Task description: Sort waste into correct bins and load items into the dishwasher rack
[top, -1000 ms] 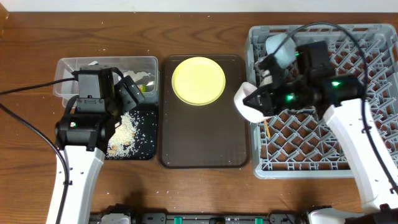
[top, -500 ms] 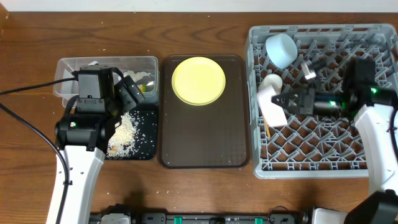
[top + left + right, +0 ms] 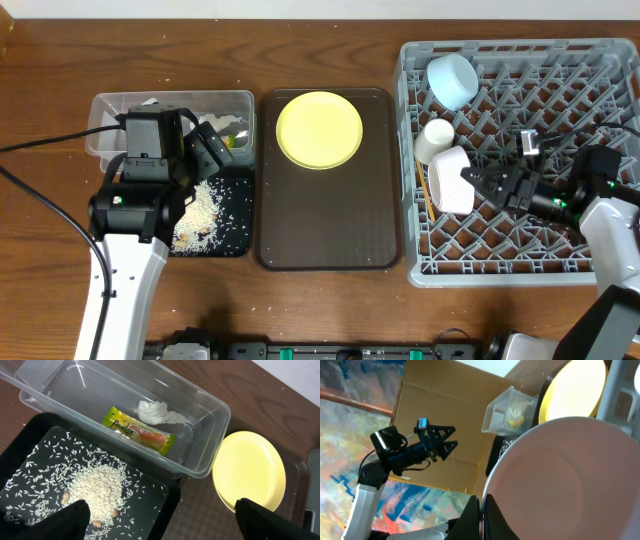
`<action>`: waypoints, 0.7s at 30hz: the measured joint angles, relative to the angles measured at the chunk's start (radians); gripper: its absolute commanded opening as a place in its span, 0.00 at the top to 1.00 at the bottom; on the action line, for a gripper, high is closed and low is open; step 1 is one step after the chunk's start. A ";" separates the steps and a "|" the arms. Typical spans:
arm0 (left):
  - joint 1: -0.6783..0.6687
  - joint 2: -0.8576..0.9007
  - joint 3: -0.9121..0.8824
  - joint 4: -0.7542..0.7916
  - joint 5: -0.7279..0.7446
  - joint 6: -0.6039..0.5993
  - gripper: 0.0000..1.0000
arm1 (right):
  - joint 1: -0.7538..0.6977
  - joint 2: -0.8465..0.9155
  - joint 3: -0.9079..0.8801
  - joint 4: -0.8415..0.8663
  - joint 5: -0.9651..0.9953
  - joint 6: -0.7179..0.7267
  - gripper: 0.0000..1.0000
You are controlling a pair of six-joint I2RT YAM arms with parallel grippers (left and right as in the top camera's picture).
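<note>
2 pincers are mine, and each is in a different state. My right pincer (image 3: 488,184) is clamped on the rim of the pale pinkish-white bowl (image 3: 451,180), which stands on edge among the pegs in the left part of the grey dishwasher rack (image 3: 520,47). From the right wrist, the bowl's rim runs straight down between my 2 fingers (image 3: 471,522), and its pale face fills most of that view. Just above the bowl in the overhead view sits the small white cup (image 3: 436,138). Further up, near the rack's far left corner, the light blue bowl (image 3: 452,80) lies tilted on the pegs. What looks like a thin wooden chopstick (image 3: 425,195) shows by the rack's left wall, just left of the held bowl.

My left pincer (image 3: 162,510) hangs wide open, holding nothing, over the edge where the 2 bins meet. The clear plastic tub (image 3: 207,455) holds the crumpled white tissue (image 3: 159,412) and the yellow-green snack wrapper (image 3: 139,430), lying just beside each other. The shallow black tray (image 3: 155,502) sits against the tub's near side. It carries the white rice grains (image 3: 95,482), heaped in the middle and scattered around, with a few small brown bits among them.

The round yellow plate (image 3: 319,130) rests at the far end of the dark brown serving tray (image 3: 330,230), which lies between the bins and the rack on the wooden bench (image 3: 50,280).
</note>
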 measured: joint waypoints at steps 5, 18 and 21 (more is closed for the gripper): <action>0.000 0.000 0.000 0.000 0.000 0.000 0.04 | 0.000 0.000 0.000 0.101 -0.012 0.080 0.99; 0.000 0.000 0.000 0.000 0.000 0.000 0.05 | 0.000 0.000 0.000 0.120 -0.015 0.200 0.99; 0.000 0.000 0.000 0.000 0.000 0.000 0.05 | 0.000 0.000 0.000 0.142 -0.016 0.233 0.98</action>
